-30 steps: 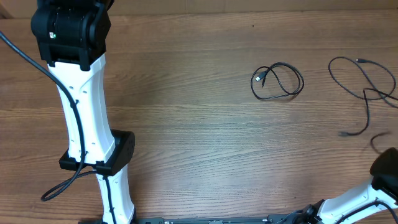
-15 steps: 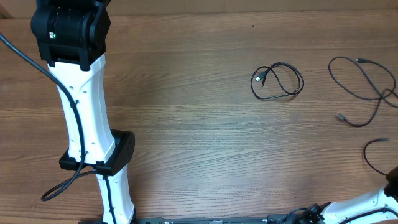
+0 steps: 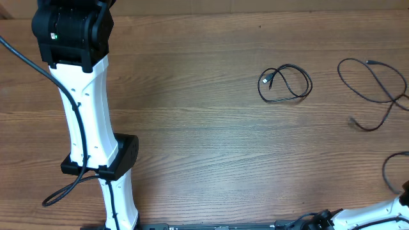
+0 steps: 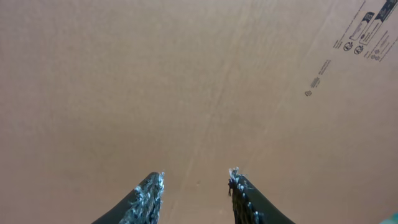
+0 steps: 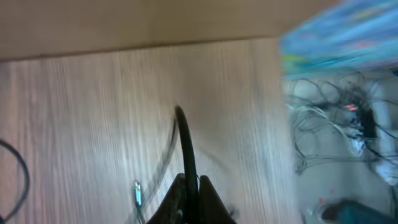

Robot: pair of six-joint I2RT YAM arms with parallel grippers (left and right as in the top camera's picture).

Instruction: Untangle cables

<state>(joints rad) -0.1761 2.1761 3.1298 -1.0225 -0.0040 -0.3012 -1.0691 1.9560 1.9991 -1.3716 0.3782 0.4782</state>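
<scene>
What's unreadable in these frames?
- Right gripper, shut on a thin black cable: beyond overhead's edge; right wrist view motion-blurred.
- Whether it joins the loose black cable loop: cut by overhead's right edge.
- Small coiled black cable: plug type too small overhead.

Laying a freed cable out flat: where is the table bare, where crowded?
Bare: the tabletop between the left arm and the small coiled cable, and the strip below that coil. Crowded: the right edge, with the loose cable and the strand the right gripper holds.
</scene>
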